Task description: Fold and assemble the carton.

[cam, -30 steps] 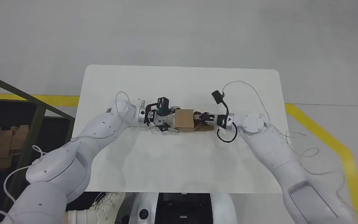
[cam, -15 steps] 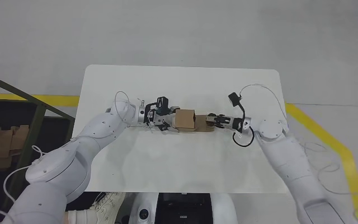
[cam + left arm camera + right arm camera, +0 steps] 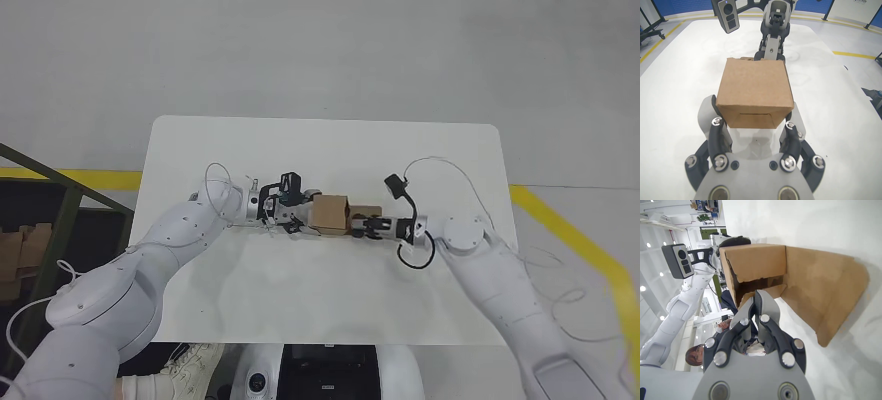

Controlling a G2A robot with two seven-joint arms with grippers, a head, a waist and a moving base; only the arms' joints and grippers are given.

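Observation:
A brown carton (image 3: 329, 213) lies on its side at the middle of the white table (image 3: 220, 150). My left gripper (image 3: 753, 108) is shut on the carton (image 3: 755, 89), one finger on each side of its closed end. The other end is open, and a large flap (image 3: 819, 291) lies spread out on the table. My right gripper (image 3: 754, 294) is shut, its tips at the mouth of the carton (image 3: 753, 262) beside a small torn side flap (image 3: 745, 298). From above, the right gripper (image 3: 358, 226) sits against the carton's right end.
The table runs wide and bare around the carton, with its edges far from both grippers. A black camera module (image 3: 396, 184) on a cable sticks up from the right wrist. A yellow floor line (image 3: 560, 225) runs past the table's right side.
The right gripper pulled back to the right away from the carton, then returned to its open end. The left gripper and the carton stayed in place.

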